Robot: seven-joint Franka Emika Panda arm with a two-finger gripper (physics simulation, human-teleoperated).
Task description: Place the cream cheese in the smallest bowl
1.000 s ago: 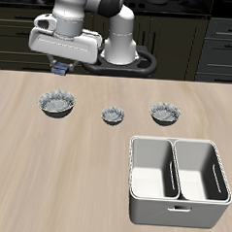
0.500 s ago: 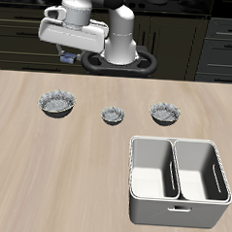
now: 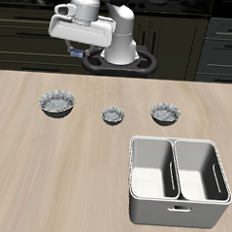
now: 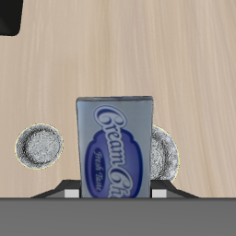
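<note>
My gripper (image 3: 75,53) hangs high over the back of the table, shut on the cream cheese (image 3: 72,53), of which only a bit of blue shows below the hand. In the wrist view the cream cheese (image 4: 115,147) is a pale grey-blue box with a dark blue label, upright between the fingers (image 4: 70,194). The smallest bowl (image 3: 112,115) sits on the table between two wider bowls, nearer the front edge than the gripper and well below it. In the wrist view the smallest bowl (image 4: 39,147) shows beside the box.
A wider speckled bowl (image 3: 55,105) and another (image 3: 165,112) flank the small one. One wider bowl (image 4: 168,152) is partly hidden behind the box. A big white double bin (image 3: 178,180) stands near the front edge. The robot base (image 3: 118,60) is close beside the gripper.
The gripper has risen with the cream cheese and drifted sideways toward the robot base. The bowls and the bin have not moved.
</note>
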